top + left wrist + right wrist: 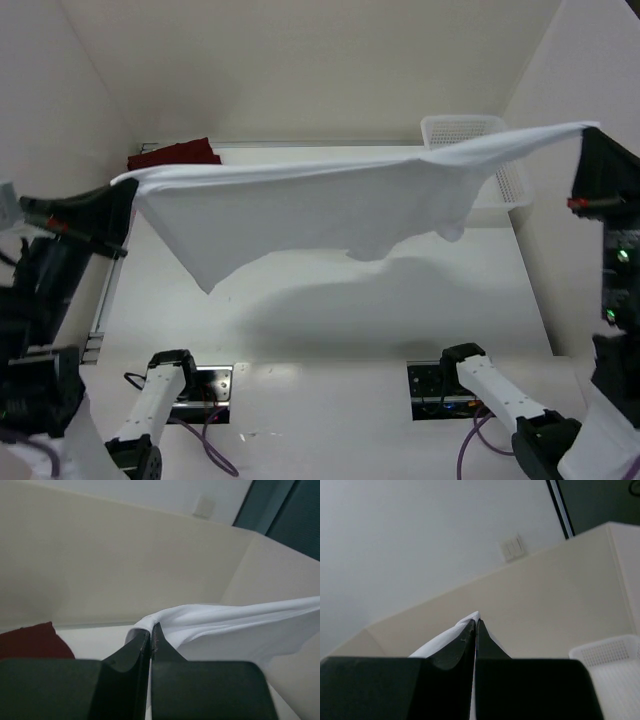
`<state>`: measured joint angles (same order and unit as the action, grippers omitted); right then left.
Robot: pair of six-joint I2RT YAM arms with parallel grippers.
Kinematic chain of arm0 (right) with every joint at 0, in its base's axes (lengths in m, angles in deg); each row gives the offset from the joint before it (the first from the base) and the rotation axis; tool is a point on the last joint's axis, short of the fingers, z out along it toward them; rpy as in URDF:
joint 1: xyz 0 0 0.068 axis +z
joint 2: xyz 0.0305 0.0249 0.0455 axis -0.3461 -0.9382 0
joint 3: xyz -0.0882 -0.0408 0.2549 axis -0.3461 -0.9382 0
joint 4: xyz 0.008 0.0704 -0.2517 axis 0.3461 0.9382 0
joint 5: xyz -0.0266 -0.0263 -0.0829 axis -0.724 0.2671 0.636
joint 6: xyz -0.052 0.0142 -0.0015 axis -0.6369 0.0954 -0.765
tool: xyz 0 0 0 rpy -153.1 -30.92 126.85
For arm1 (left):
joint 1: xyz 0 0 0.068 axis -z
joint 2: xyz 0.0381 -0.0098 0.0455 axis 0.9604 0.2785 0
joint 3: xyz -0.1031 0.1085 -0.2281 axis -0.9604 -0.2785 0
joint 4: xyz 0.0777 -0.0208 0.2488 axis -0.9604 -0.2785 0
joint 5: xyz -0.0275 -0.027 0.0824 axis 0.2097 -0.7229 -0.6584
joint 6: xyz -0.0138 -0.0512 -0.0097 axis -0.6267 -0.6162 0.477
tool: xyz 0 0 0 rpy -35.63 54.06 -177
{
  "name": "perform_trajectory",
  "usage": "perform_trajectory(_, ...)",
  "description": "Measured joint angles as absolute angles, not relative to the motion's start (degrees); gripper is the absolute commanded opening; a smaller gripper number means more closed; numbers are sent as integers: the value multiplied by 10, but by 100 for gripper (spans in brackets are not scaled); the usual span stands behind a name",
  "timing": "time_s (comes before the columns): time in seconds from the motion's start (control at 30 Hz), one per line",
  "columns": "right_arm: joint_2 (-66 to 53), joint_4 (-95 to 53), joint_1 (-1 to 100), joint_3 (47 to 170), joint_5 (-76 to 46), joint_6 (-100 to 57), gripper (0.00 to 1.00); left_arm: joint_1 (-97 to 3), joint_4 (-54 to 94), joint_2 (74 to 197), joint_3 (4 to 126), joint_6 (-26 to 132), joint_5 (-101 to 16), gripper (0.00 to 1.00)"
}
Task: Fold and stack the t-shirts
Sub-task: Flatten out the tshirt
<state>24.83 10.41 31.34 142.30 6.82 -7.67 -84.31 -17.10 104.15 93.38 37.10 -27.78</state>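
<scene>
White t-shirt [320, 205] is suspended above the table [330, 320], stretched wide between the two grippers. Left gripper [151, 629] is clamped fully closed on one upper corner, with cloth bunched over its tips and running off to the right. Right gripper [475, 622] is pinched tight on the opposite corner, above the white mesh basket [470, 128]. The lower edge hangs free. Dark red folded cloth [175, 153] lies at the table's far left corner.
</scene>
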Motion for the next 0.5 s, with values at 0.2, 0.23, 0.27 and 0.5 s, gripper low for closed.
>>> perform_trajectory(0.2, 303, 107, 313, 1467, 64, -78, 0, -798, -182, 975, 989, 359, -340, 0)
perform_trajectory(0.23, 305, 107, 313, 1468, 62, -78, 0, -787, -182, 965, 982, 356, -360, 0)
perform_trajectory(0.27, 305, 108, 313, 1465, 61, -78, 0, -786, -181, 964, 980, 356, -364, 0)
perform_trajectory(0.5, 298, 94, 313, 1332, 72, -75, 0, -785, -132, 975, 839, 352, -390, 0)
